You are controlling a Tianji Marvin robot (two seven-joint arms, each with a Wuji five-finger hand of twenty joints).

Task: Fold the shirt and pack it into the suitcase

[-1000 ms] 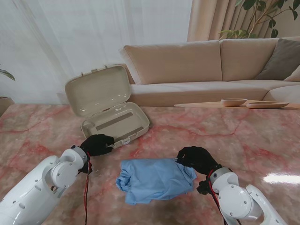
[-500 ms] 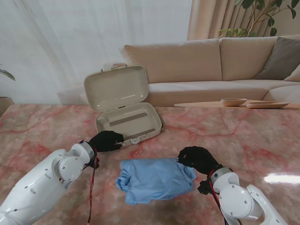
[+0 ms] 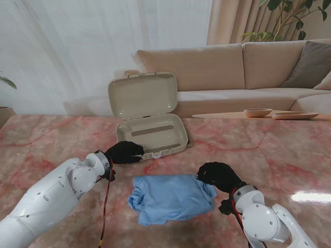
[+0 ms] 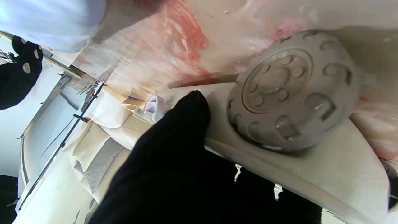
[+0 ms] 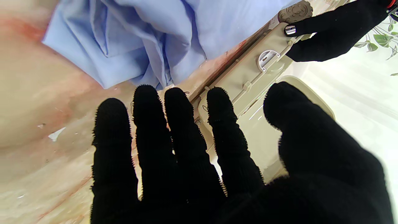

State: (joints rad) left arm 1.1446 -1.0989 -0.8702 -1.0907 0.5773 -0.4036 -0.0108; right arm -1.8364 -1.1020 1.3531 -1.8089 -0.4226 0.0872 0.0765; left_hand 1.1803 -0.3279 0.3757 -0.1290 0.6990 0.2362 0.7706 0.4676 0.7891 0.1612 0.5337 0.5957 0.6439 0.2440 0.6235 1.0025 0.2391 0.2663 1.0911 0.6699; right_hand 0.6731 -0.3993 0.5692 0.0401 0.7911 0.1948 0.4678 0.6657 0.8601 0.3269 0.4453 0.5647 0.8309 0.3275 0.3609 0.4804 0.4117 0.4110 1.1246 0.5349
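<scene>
From my stand camera the room looks bright and evenly lit, daylight pouring through the sheer white curtains (image 3: 77, 46) behind the beige sofa (image 3: 227, 72). The polished pink marble table (image 3: 269, 150) carries a white glare patch at its right edge, and the crumpled blue shirt (image 3: 170, 199) casts only a soft shadow. My left wrist view is streaked with motion blur across the marble, while the round grey suitcase wheel (image 4: 289, 90) stays fairly sharp. In my right wrist view the window side washes out white.

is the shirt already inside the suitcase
No, the blue shirt lies folded on the table, nearer to me than the open suitcase.
</scene>
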